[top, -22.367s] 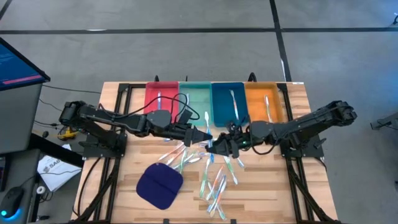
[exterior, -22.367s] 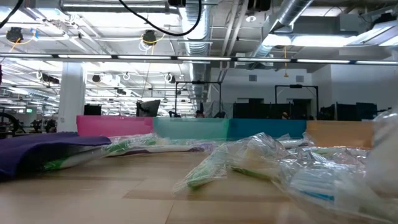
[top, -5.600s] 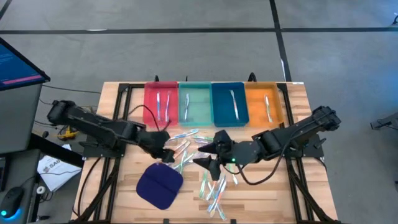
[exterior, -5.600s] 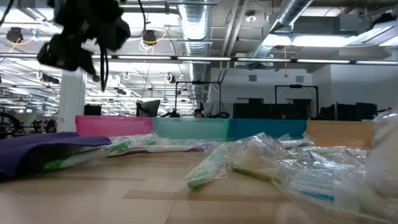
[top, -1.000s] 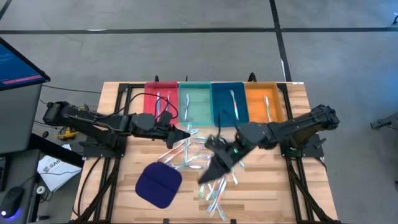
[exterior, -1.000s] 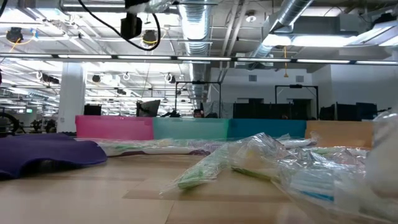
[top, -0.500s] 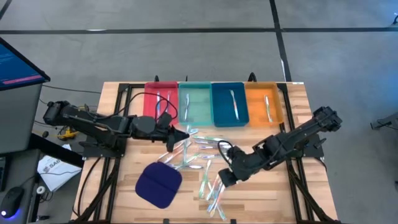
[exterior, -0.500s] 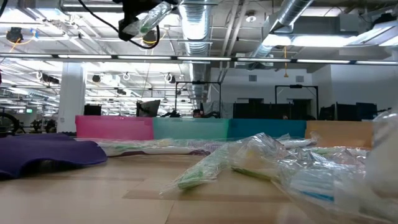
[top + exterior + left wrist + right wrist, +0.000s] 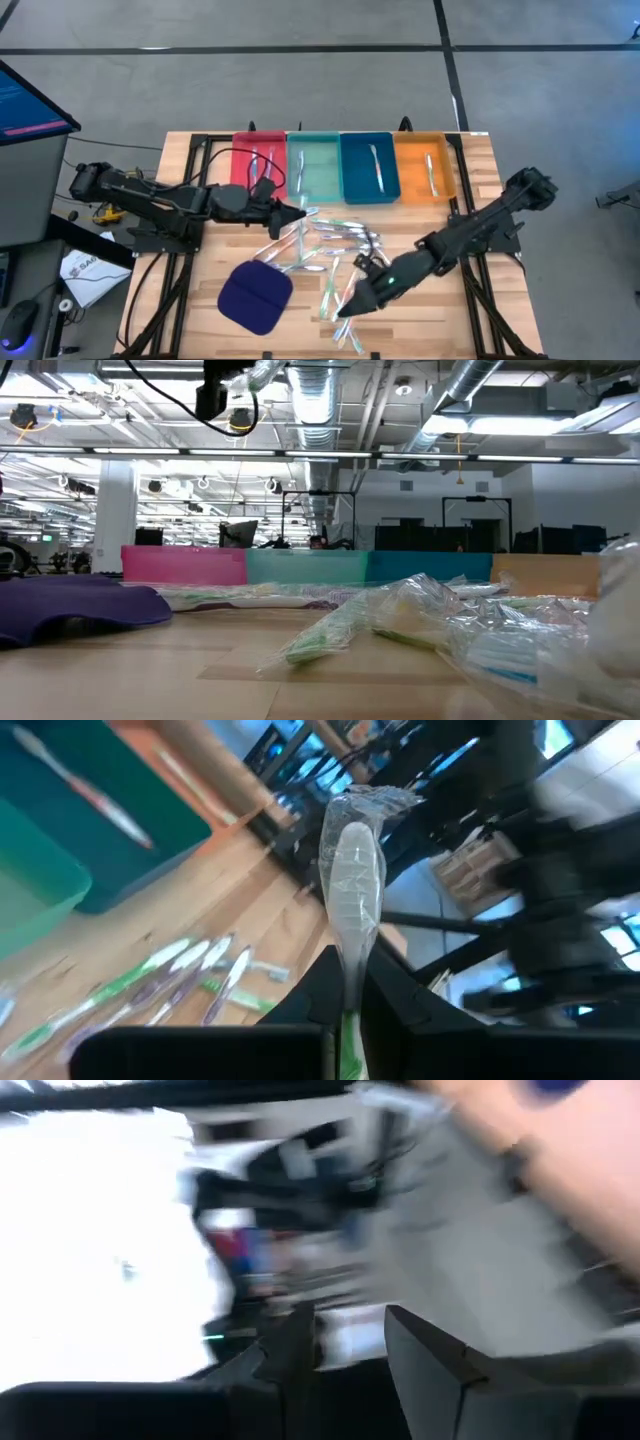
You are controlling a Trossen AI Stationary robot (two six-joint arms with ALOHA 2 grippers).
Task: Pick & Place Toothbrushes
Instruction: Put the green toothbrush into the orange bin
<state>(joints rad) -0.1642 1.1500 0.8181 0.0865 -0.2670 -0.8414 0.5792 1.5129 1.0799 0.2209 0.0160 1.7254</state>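
Note:
Several wrapped toothbrushes (image 9: 325,250) lie scattered on the wooden table (image 9: 440,310), in front of a row of trays. My left gripper (image 9: 298,214) hangs over the pile's far left part, shut on one wrapped toothbrush (image 9: 352,870) with a green handle. It also shows high up in the low view, as my left gripper (image 9: 228,382). My right gripper (image 9: 342,310) reaches in from the right over the pile's near end. Its fingers (image 9: 425,1355) stand apart with nothing seen between them. That wrist view is blurred. My left gripper pinches the toothbrush's green handle (image 9: 349,1025) between its two fingers. The fingers point roughly level toward the table's right side and lie across the brush. The wrapped head end (image 9: 355,830) sticks out to the side of the fingers, lifted clear of the table.
Red (image 9: 258,160), teal (image 9: 312,165), blue (image 9: 367,165) and orange (image 9: 427,165) trays line the far edge, each with a toothbrush or two inside. A dark blue pad (image 9: 256,297) lies near the left front. Bare wood shows at the near right.
My right gripper has come down and moved toward the table's near edge, from over the middle of the pile to its near end, with the arm stretching out high over the table.

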